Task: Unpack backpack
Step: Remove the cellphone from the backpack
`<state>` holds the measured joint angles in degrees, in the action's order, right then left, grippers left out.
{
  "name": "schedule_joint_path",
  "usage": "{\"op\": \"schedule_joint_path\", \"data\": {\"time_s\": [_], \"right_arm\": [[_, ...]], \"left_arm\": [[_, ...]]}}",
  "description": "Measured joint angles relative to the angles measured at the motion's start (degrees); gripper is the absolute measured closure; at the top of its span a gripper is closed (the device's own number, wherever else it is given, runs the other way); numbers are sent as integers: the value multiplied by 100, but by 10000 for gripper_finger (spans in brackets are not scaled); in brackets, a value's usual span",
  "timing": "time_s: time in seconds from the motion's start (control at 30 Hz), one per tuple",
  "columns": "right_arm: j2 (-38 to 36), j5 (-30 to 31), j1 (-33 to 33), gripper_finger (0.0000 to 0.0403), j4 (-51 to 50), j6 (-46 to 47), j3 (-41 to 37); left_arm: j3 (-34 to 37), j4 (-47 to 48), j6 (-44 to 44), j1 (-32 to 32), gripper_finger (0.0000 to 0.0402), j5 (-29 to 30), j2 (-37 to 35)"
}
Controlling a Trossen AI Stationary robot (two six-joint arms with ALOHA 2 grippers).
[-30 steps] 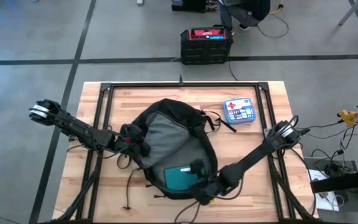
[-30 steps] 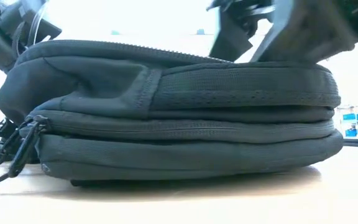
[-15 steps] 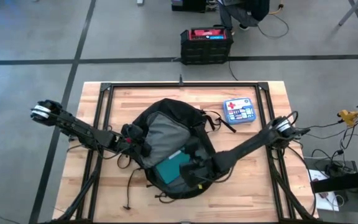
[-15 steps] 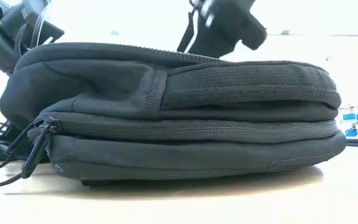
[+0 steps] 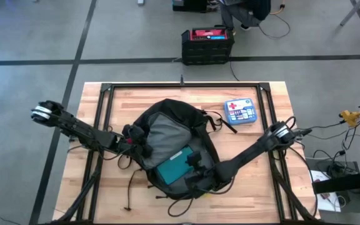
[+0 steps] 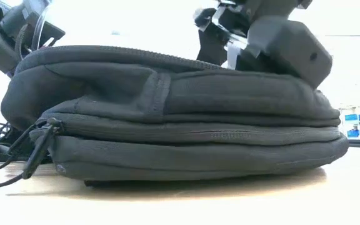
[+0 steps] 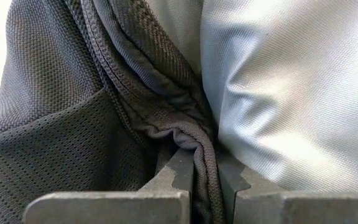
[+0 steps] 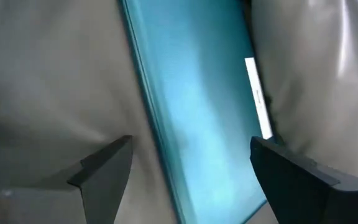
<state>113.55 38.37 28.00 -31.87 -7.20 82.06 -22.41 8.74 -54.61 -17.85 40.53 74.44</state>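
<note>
The black backpack point(image 5: 175, 119) lies flat on the table with its opening upward and the grey lining point(image 5: 164, 134) showing. A teal flat box point(image 5: 175, 165) lies inside it, near the table's near side. My left gripper point(image 5: 141, 147) is shut at the opening's left rim. My right gripper point(image 5: 195, 167) is open and reaches into the opening from the right. In the right wrist view its fingers point(image 8: 104, 168) stand on either side of the teal box point(image 8: 197, 106). In the low view the backpack point(image 6: 167, 131) fills the frame, with the right gripper point(image 6: 255, 37) above it. My left gripper point(image 7: 205, 180) pinches the folded fabric rim point(image 7: 194, 140) of the backpack's opening on its left side, between the black mesh and the grey lining. It comes at a slant from the table's left, and the rim bunches between the fingers. My right gripper: I cannot tell whether its fingers touch the teal box.
A blue and white first-aid box point(image 5: 239, 111) sits on the table to the far right of the backpack. Loose black straps point(image 5: 130, 187) trail toward the near left edge. A black frame point(image 5: 183, 86) runs around the tabletop. A black crate with a red top point(image 5: 207, 45) stands on the floor beyond.
My right gripper has moved from the backpack's near rim toward the far left, deeper over the opening. The teal box has turned to lie aslant and shows more fully. In the low view the backpack's near top panel has sunk under the right arm.
</note>
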Motion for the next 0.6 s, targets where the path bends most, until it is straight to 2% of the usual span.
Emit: {"op": "schedule_joint_path", "data": {"time_s": [0.43, 0.6], "right_arm": [[171, 1069, -427, 151, 552, -1147, 258], [165, 936, -517, 176, 539, -1166, 356]], "left_arm": [[-22, -1124, 41, 0, 393, 472, 1006], [-22, -1264, 187, -2, 393, 444, 1022]]}}
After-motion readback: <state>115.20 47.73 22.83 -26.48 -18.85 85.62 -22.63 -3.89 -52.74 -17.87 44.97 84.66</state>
